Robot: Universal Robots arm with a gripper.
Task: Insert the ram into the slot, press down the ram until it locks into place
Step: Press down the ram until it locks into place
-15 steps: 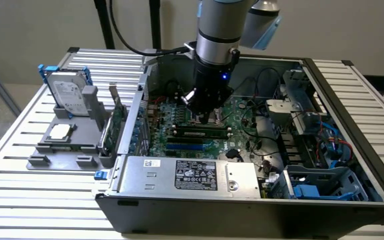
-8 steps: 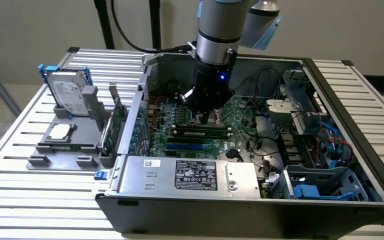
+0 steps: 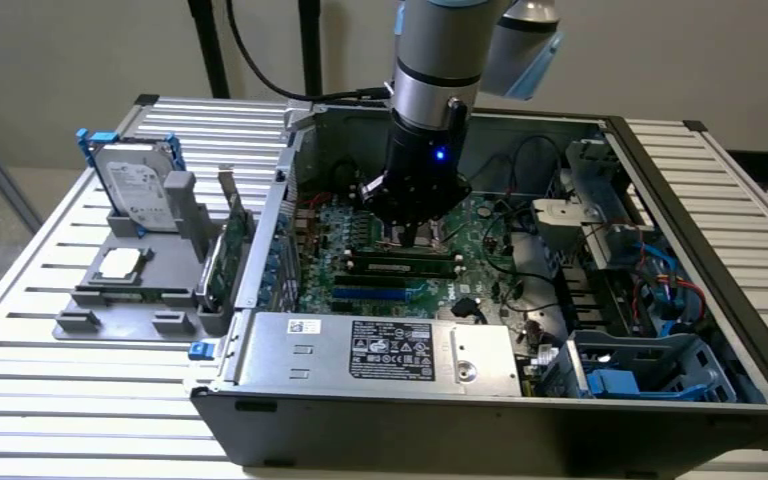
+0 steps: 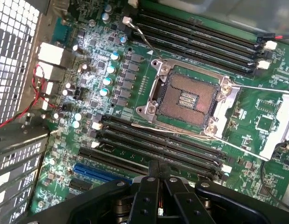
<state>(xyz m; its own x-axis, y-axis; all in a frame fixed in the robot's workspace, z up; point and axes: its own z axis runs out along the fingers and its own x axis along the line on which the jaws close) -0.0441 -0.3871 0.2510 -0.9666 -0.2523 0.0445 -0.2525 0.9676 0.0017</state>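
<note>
My gripper (image 3: 411, 240) hangs inside the open computer case, low over the motherboard (image 3: 478, 215). The ram (image 3: 398, 267), a thin green stick with dark chips, lies lengthwise in a black slot just in front of the fingertips, level with the board. In the wrist view the two black fingers (image 4: 145, 196) meet at their tips, so the gripper (image 4: 155, 165) is shut with nothing between them. The tips sit right over the near bank of parallel black slots (image 4: 163, 142). I cannot tell the ram's top edge from the slots there, or whether the tips touch it.
The bare CPU socket (image 4: 188, 98) lies between two slot banks, the farther one (image 4: 200, 39) beyond it. A bright blue slot (image 4: 100, 172) runs beside the near bank. The power supply (image 3: 384, 350), cables (image 3: 651, 270), and case walls hem the arm in. A hard drive (image 3: 137, 190) stands outside.
</note>
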